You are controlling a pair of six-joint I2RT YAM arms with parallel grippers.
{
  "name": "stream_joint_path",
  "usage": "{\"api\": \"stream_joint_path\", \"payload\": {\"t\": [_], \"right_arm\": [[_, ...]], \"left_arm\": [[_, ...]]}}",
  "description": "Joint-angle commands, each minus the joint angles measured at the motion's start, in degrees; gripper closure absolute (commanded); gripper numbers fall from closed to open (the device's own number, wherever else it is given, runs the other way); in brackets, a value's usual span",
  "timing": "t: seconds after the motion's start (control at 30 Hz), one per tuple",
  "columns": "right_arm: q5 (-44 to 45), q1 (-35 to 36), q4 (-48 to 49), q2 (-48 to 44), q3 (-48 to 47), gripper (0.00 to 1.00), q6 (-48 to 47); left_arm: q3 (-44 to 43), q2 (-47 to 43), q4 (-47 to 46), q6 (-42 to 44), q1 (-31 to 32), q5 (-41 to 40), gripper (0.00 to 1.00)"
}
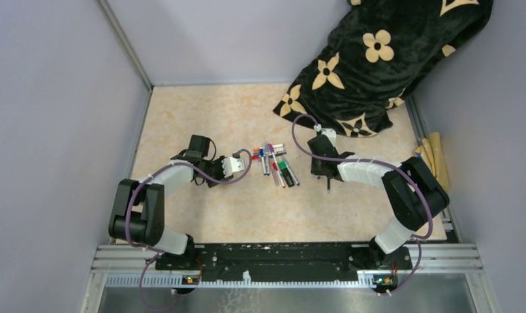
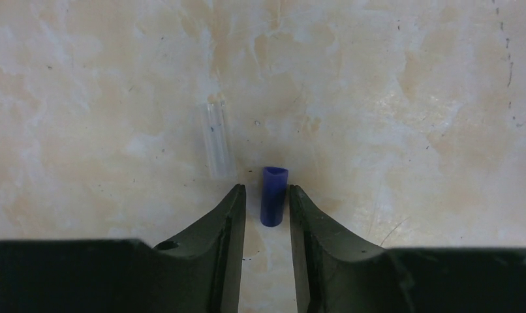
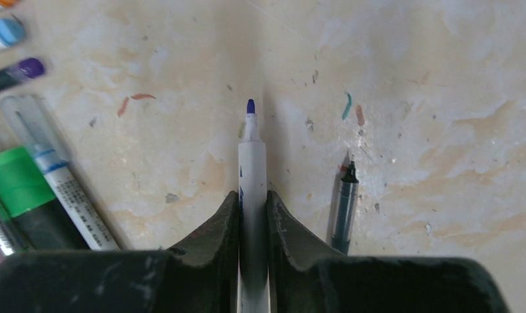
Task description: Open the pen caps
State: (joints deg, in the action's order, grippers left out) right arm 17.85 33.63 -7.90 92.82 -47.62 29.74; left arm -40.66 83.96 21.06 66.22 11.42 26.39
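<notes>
Left gripper (image 2: 265,193): fingers nearly together with the blue cap (image 2: 274,195) between them, open mouth pointing away from me. A sliver of table (image 2: 404,98) shows between the cap and one finger, so I cannot tell if I am pinching it or only bracketing it. Judgement: this cap is already off its pen and is kept just left of the bunched pens, apart from the pen it came off. A clear plastic tube (image 2: 216,140) lies just beside the fingertips, untouched.

Middle of the table: the pens (image 1: 277,163) lie bunched together, roughly midway between left and right edges. This includes the thick green and black marker (image 3: 15,189).

Right gripper (image 3: 252,195): clamped firmly on the white pen (image 3: 252,153), blue nib bare and pointing forward. Gripping mid-barrel steadies the pen, which suits a straight pull. A thin dark stick (image 3: 344,208) lies near it on the table. A flowered blanket (image 1: 378,59) fills the far right corner.
</notes>
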Motion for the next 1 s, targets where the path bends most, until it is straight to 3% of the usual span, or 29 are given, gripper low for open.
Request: {"api": "stream_joint_path", "payload": {"t": [0.0, 0.37, 0.63, 0.8, 0.97], "right_arm": [[3.0, 0.4, 2.4, 1.4, 1.4, 0.82, 0.9], [3.2, 0.4, 1.2, 0.2, 1.3, 0.71, -0.7], [5.5, 3.4, -2.1, -7.2, -1.9, 0.63, -4.5], [-0.5, 7.9, -0.1, -5.5, -5.0, 0.63, -7.6], [-4.9, 9.8, 1.5, 0.2, -7.7, 0.66, -8.9]], "left_arm": [[0.4, 0.9, -1.9, -1.5, 0.8, -0.1, 0.57], [-8.3, -0.3, 5.9, -5.9, 0.1, 1.0, 0.41], [-25.1, -0.9, 18.6, -14.9, -2.0, 7.1, 0.18], [-29.7, -1.5, 22.4, -19.0, -3.3, 11.1, 0.01], [-31.9, -2.1, 24.9, -23.3, -5.8, 14.5, 0.01]]}}
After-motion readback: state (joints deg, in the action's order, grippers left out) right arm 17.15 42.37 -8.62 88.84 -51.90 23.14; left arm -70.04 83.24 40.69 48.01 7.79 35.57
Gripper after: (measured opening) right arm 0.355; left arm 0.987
